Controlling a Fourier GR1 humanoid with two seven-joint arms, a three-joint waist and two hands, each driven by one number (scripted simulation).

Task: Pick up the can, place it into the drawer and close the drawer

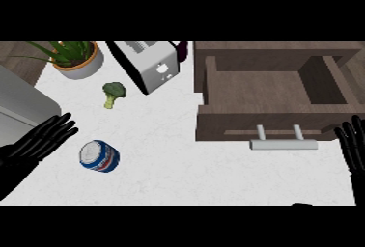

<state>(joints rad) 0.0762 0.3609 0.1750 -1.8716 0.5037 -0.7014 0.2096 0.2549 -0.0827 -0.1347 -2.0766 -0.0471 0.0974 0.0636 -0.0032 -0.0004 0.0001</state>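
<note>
A blue, white and red can (99, 156) stands on the white counter at lower left. My left hand (32, 145) lies just left of it, fingers straight and pointing up-right, not touching the can. The wooden drawer (267, 94) at upper right is pulled open, its inside showing nothing, with a silver handle (281, 143) on its front. My right hand (353, 144) shows at the right edge beside the drawer front, fingers straight and upward.
A silver toaster (151, 62) stands at top centre. A broccoli floret (112, 93) lies left of it, and a potted plant (75, 58) sits at top left. A grey appliance (21, 108) fills the left edge.
</note>
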